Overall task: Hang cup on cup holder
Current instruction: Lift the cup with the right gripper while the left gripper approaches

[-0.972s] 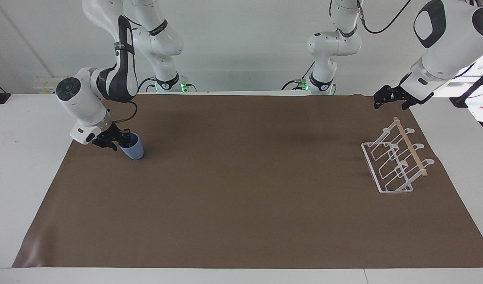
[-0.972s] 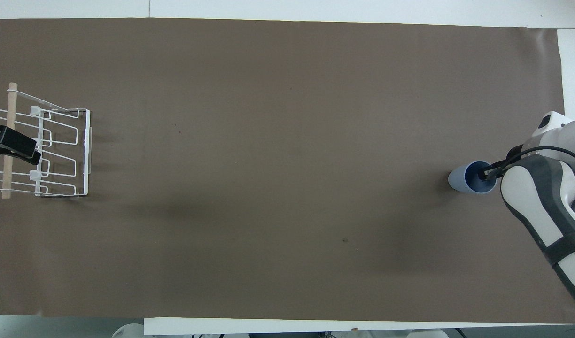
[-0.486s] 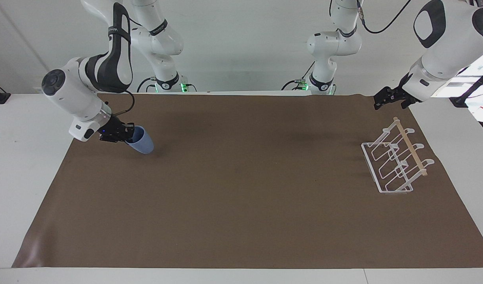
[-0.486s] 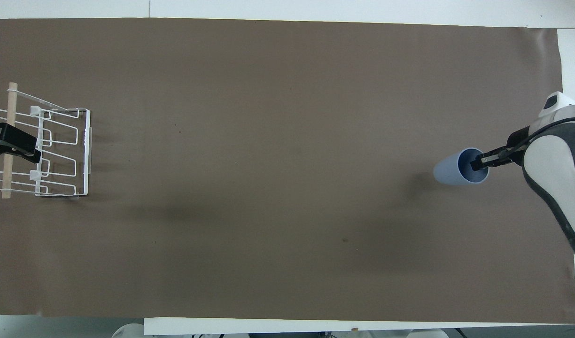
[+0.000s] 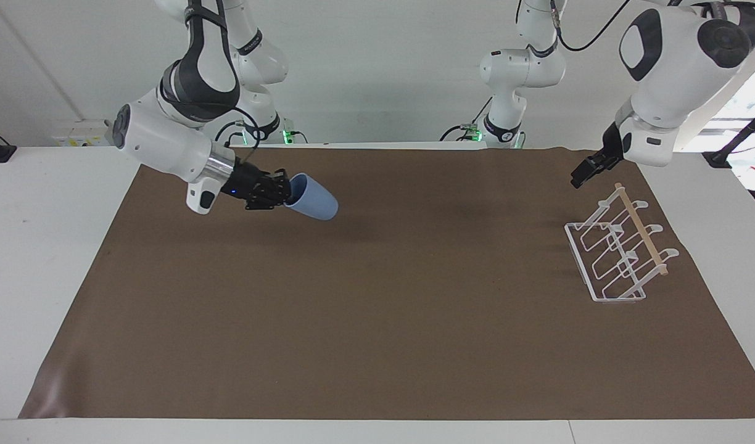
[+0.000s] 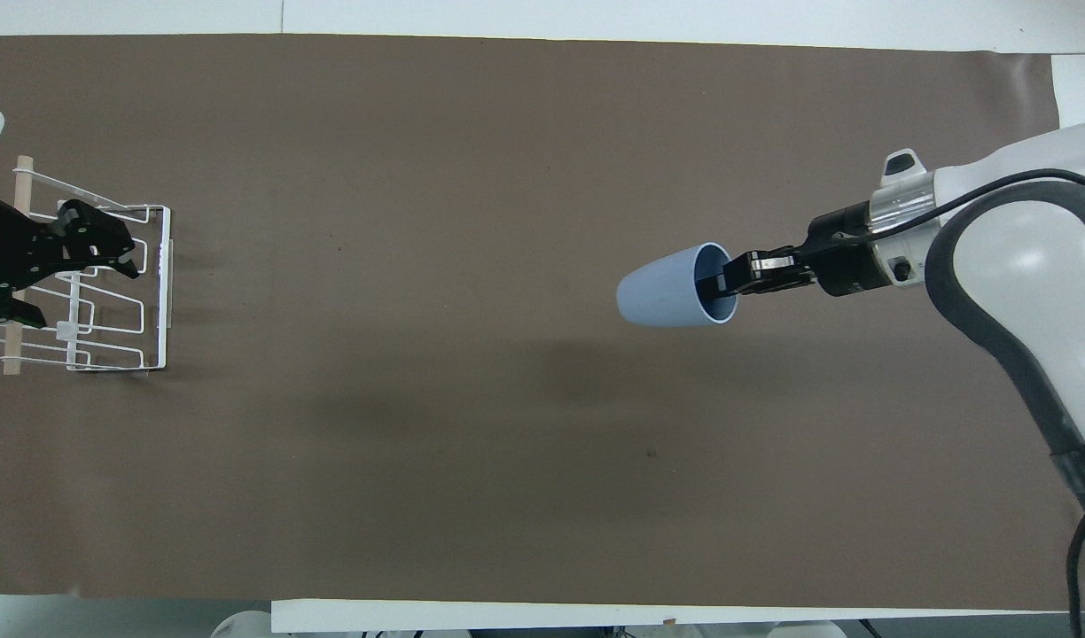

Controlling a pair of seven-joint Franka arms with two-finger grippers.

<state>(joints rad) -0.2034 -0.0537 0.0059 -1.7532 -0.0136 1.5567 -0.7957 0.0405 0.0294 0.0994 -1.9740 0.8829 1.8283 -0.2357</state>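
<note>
The light blue cup (image 5: 316, 202) is up in the air over the brown mat, tipped on its side with its bottom pointing toward the left arm's end of the table. My right gripper (image 5: 288, 192) is shut on the cup's rim, one finger inside the mouth; it also shows in the overhead view (image 6: 720, 282), as does the cup (image 6: 662, 288). The white wire cup holder (image 5: 618, 253) with its wooden rod stands on the mat at the left arm's end, seen from above too (image 6: 108, 306). My left gripper (image 5: 582, 175) hangs in the air over the holder (image 6: 117, 252).
The brown mat (image 5: 377, 308) covers most of the white table. Both arm bases stand at the robots' edge. Nothing else lies on the mat between the cup and the holder.
My right gripper has lifted the cup off the mat, tipped it onto its side and carried it toward the table's middle. My left gripper has turned and shifted a little over the holder.
</note>
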